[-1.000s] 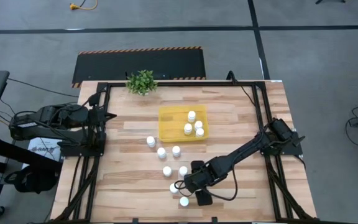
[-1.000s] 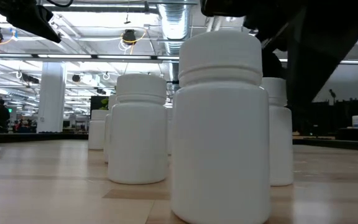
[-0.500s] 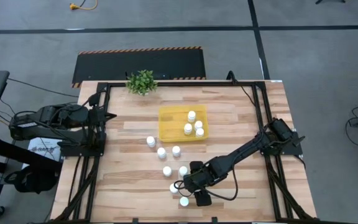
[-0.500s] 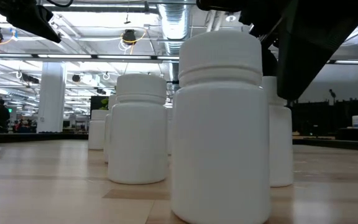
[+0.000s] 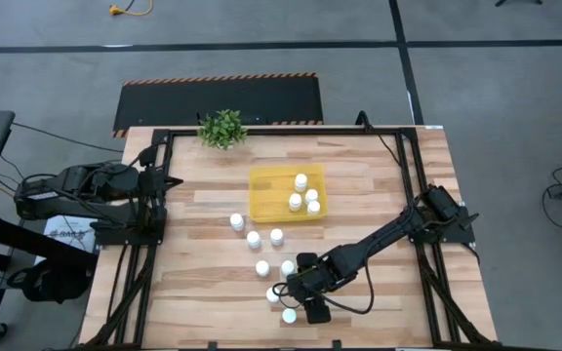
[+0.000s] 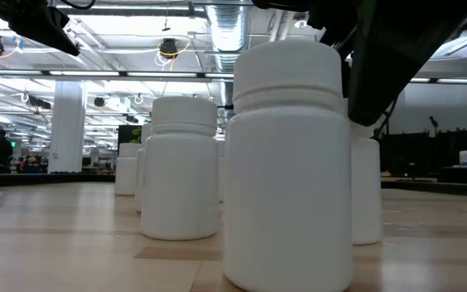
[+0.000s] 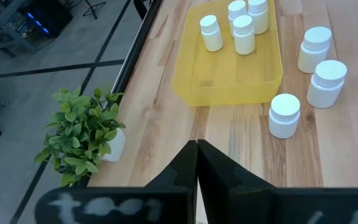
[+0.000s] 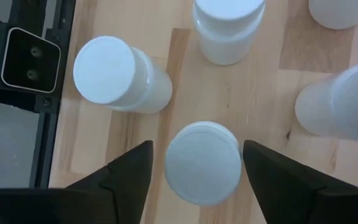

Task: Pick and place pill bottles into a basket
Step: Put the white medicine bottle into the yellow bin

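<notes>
Bottle (image 8: 202, 162) stands upright, cap up, between open right pincer (image 8: 197, 171) fingers

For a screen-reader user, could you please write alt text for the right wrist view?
The open right gripper straddles an upright white pill bottle on the wooden table, one dark finger on either side. More white bottles stand around it.

From table height the right arm (image 6: 396, 57) covers the top of the pill bottle (image 6: 366, 191) behind the nearest one, and its pincer is in sight, reaching down to it. Looking past the right gripper (image 8: 202, 163), the bottles (image 8: 340, 102) beyond its fingers are cropped. Far-off figures (image 6: 2, 148) are too small to make out.
</notes>
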`<state>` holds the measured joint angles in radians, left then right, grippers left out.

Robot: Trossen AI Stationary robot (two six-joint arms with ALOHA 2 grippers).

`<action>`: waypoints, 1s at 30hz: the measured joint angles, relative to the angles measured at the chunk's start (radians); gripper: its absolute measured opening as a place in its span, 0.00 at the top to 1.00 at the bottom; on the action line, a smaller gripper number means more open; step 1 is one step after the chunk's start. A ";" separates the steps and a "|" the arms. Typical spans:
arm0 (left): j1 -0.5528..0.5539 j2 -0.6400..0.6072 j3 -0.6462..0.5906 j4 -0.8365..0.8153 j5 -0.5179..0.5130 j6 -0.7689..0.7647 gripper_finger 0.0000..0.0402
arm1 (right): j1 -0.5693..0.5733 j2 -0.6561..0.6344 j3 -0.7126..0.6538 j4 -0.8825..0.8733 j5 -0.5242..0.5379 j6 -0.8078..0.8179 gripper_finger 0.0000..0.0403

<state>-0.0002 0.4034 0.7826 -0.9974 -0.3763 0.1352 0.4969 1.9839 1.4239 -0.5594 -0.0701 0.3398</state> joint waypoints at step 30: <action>0.000 0.000 0.000 0.000 0.000 0.000 1.00 | -0.165 -0.298 0.000 -0.344 0.009 0.052 0.61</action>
<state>-0.0002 0.4032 0.7826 -0.9977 -0.3763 0.1352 0.3322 1.6861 1.4235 -0.9038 -0.0610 0.3920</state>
